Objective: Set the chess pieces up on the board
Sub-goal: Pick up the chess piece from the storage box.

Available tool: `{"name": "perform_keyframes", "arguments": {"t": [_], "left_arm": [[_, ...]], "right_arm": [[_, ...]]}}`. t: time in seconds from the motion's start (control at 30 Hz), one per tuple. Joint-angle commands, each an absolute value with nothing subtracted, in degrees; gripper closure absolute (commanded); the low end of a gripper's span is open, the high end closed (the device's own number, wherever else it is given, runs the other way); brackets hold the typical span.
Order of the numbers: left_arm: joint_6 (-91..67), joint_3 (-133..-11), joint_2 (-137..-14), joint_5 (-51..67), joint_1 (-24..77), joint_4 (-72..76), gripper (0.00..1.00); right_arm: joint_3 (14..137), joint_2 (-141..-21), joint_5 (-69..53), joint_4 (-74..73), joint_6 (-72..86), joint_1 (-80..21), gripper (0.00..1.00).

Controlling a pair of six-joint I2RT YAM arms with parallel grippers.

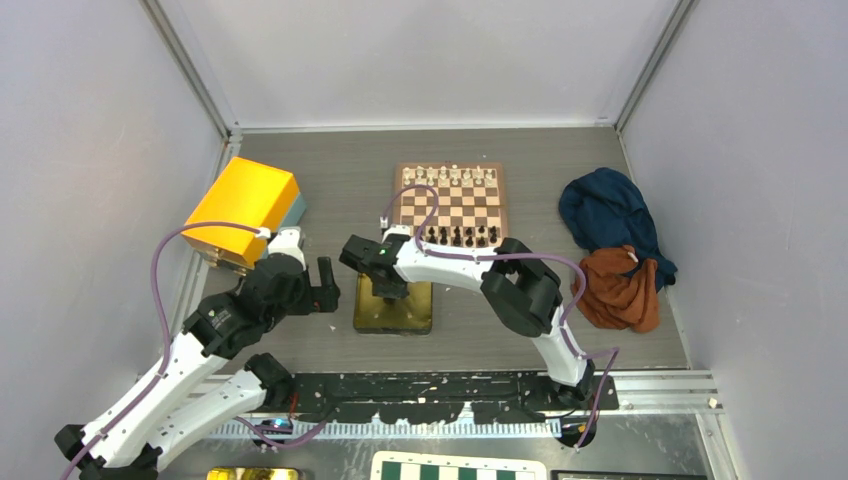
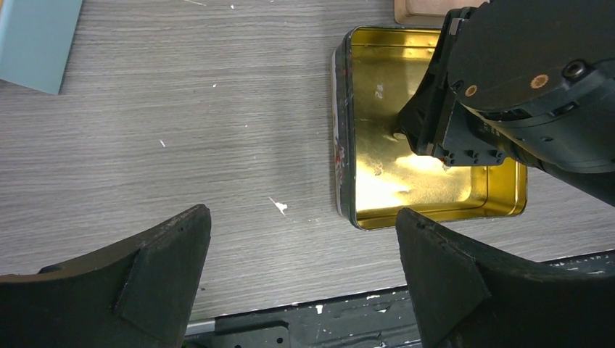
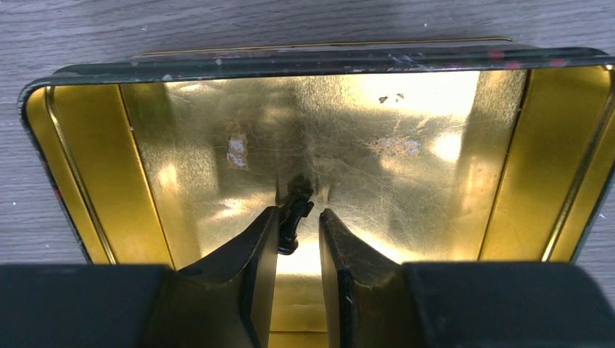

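The wooden board [image 1: 452, 208] lies at the back centre, with cream-white chess pieces [image 1: 455, 176] along its far rows and black ones [image 1: 460, 236] along its near row. My right gripper [image 3: 299, 212] reaches down into an open gold tin [image 3: 94, 167], its jaws a narrow gap apart. A black chess piece [image 3: 294, 214] lies between them against the left finger; the right finger stands clear of it. In the top view this gripper [image 1: 385, 285] is over the tin [image 1: 395, 318]. My left gripper [image 2: 303, 212] is open and empty above the table, left of the tin [image 2: 342, 145].
A yellow box [image 1: 245, 205] stands at the back left, with a light blue edge [image 2: 32, 40] beside it. Blue cloth [image 1: 605, 215] and orange cloth [image 1: 620, 290] lie at the right. A green-and-white checkered board [image 1: 455, 468] sits at the near edge.
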State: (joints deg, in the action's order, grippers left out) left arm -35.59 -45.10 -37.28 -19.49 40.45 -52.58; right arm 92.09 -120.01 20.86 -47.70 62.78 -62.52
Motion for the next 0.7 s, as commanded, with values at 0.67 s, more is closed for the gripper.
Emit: {"name": "perform_keyframes", "arguments": {"t": [0.67], "left_arm": [[-34.99,-45.71,-37.27,-18.78,40.52,-50.54,0.0]], "right_arm": [[91.79,-119.36,23.58,-47.43,64.89,-62.4,0.99]]}}
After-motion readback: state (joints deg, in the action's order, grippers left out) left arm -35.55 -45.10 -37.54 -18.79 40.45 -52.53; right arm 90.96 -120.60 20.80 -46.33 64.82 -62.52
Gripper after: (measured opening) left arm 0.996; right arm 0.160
